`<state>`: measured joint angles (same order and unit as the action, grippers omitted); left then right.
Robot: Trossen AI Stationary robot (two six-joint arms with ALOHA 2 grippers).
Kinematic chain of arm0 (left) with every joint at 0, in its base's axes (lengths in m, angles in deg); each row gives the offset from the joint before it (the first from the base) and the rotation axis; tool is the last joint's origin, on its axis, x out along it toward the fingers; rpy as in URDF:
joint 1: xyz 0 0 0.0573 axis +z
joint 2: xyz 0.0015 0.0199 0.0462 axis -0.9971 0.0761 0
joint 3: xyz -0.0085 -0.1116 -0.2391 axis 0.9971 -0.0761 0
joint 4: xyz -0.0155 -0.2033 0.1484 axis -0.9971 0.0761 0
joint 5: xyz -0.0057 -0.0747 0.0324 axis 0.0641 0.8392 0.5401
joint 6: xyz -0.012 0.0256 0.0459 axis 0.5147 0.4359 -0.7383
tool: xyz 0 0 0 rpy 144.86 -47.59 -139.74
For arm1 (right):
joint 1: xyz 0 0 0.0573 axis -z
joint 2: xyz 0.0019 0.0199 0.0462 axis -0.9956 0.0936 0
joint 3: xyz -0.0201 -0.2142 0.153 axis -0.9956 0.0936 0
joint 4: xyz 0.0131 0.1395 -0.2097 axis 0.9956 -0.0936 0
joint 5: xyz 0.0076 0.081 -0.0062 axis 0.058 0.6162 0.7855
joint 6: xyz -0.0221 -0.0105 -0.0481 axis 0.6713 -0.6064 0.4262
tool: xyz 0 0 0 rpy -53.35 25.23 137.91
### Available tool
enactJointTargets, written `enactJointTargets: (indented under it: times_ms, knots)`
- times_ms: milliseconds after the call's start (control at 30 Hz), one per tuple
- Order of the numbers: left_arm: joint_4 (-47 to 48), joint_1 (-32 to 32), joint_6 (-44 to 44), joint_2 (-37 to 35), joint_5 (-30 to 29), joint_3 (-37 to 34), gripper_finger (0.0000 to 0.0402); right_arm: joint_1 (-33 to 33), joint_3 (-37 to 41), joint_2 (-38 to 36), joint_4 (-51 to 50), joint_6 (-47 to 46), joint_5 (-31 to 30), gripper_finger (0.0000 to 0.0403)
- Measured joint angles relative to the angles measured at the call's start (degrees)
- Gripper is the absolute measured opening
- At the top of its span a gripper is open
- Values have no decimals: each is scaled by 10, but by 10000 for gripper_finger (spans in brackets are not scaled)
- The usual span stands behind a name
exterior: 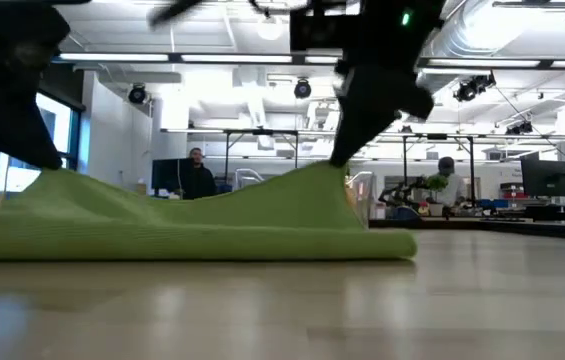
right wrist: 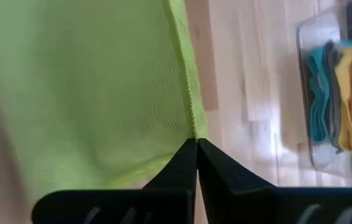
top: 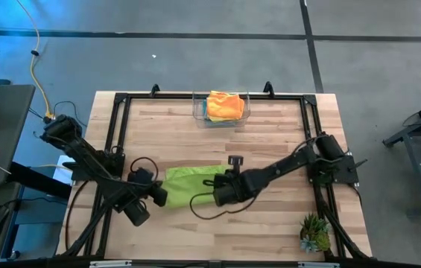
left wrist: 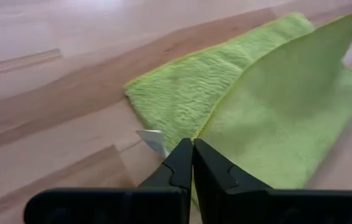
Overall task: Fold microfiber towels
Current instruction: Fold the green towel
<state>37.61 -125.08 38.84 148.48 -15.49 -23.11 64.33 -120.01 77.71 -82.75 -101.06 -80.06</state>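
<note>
1. The lime green towel lies on the near-centre of the worktop, partly doubled; 2 of its edge points are raised off the surface, as the low view shows
2. The left end effector is closed on a hem corner of the towel, beside a small white label
3. The right end effector is closed on the opposite end of the same hem; the cloth hangs slack between the 2 grips
4. The other towels, orange on top with teal, grey and yellow showing in the right wrist view, sit in the clear bin at the far edge, well apart from the work
5. A small spiky plant stands at the near right corner, clear of both arms
6. Judgement: the step in hand is carrying the lifted edge over to complete a fold
7. To do it well, both grips should travel level and together, keep the hem taut, and set it square on the lower edge before letting go
</note>
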Motion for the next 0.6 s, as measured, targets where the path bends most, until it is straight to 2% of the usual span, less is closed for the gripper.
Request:
enactJointTargets:
  times_ms: [233, 600]
  knots:
    - [-5, 39, -2, 0, -5, -27, 0, 33, 23, 0, 26, -12, 0, 0]
    - [-69, 101, -73, 0, -6, -61, 0, 52, 57, 0, 64, -28, 19, 0]
